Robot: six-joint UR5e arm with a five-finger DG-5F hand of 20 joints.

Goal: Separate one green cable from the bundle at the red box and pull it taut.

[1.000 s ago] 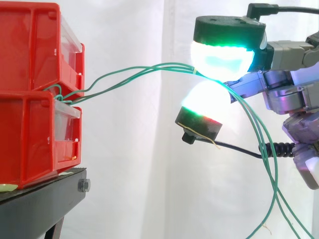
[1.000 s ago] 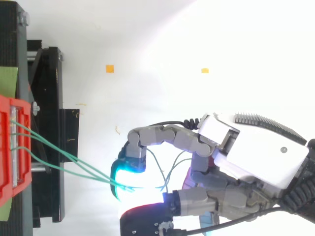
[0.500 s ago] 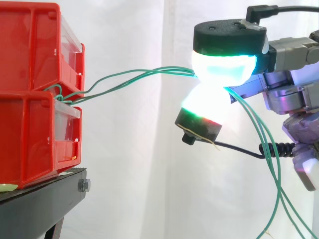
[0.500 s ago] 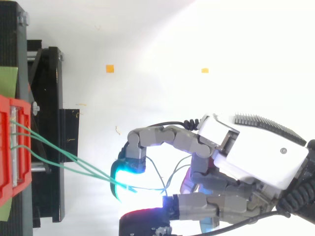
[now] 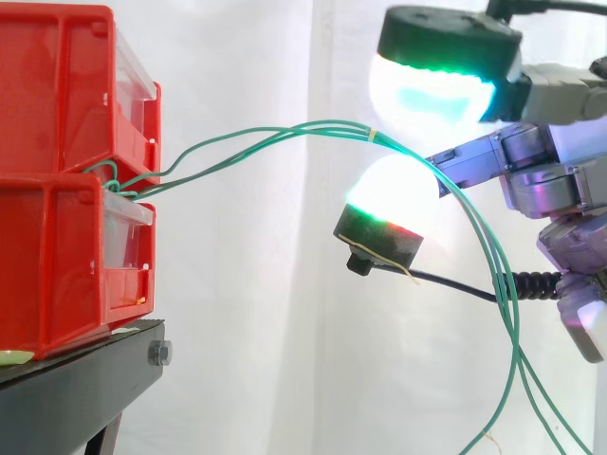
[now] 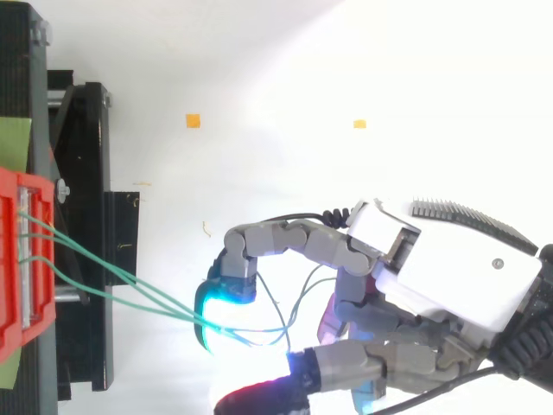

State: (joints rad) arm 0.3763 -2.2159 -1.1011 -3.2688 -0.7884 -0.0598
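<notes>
- The green cables (image 5: pixel 327 125) arc from the lower red box (image 5: pixel 57 265) and pass between the parted pads (image 5: pixel 432 90) of my hand (image 6: pixel 449 277); nothing is pinched.
- The strands are thin, smooth and springy, so probably light and slippery. I'd pinch one strand at the top of the arc.

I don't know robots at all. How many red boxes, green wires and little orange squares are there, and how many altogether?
Red bins: 2, one stacked on the other
Green cables: 3, as far as the strands can be told apart
Orange squares: 2
Total: 7
</notes>
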